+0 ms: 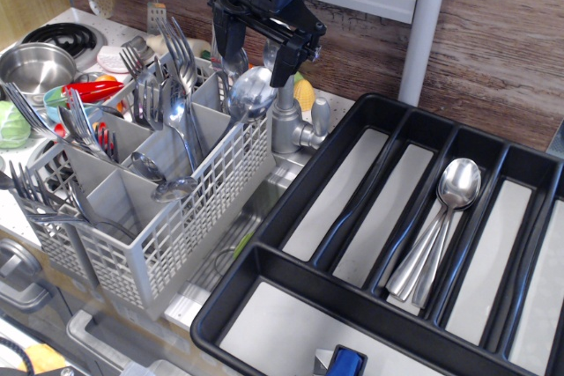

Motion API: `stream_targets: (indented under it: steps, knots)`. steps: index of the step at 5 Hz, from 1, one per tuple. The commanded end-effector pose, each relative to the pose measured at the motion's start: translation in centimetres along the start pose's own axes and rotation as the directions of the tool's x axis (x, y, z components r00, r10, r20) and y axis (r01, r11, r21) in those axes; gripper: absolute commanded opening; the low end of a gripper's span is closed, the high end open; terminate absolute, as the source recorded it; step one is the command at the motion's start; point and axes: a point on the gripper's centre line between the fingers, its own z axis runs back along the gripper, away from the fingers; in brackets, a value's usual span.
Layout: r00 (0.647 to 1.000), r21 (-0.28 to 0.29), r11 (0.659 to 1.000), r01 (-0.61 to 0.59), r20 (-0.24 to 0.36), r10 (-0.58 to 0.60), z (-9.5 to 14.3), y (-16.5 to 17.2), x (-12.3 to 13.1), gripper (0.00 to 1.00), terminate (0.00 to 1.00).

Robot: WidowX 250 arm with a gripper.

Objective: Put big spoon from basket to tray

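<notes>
Tray (291, 191): cut off at right and bottom edges | blue object (346, 362): cropped at bottom edge | big spoon (250, 92): handle hidden inside basket (189, 217)

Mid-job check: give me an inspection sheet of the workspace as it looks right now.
Surface: counter mostly covered; steel faucet between basket and tray.
Big spoon: wide-bowled big spoon stands bowl-up at the basket's back corner, right under the gripper.
Basket: grey basket holds forks and narrower spoons in several compartments.
Tray: black tray; two spoons lie in one long compartment, a blue item in the crosswise one.
Gripper: gripper open, fingers astride the big spoon's top; contact cannot be told.
Clutter: steel pot, red utensil, stove coil behind the basket.
Cables: black cable loops at the gripper's wrist; dark cord in the bottom-left corner.
Surroundings: wood-look wall, grey pole.
</notes>
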Motion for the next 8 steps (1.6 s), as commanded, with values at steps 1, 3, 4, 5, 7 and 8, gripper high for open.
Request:
stream_targets:
  steps: [1,3,4,5,7,8]
  knots:
    - [1.000,0.000,1.000,0.000,0.000,0.000,0.0,0.0,0.0,1.00,0.00]
    - [0.952,0.170,0.943,-0.285,-0.064,0.299,2.0,-2.5,1.2,1.00,0.00]
    - [0.893,0.213,0.879,-0.427,-0.055,0.447,1.7,-2.9,2.0,1.00,0.00]
    - [0.853,0.261,0.826,-0.500,-0.017,0.522,1.2,-2.9,2.4,1.00,0.00]
    - [0.838,0.336,0.784,-0.522,0.028,0.545,0.2,-2.3,1.9,1.00,0.00]
    - [0.841,0.320,0.792,-0.520,0.031,0.540,-0.8,-1.5,1.5,1.00,0.00]
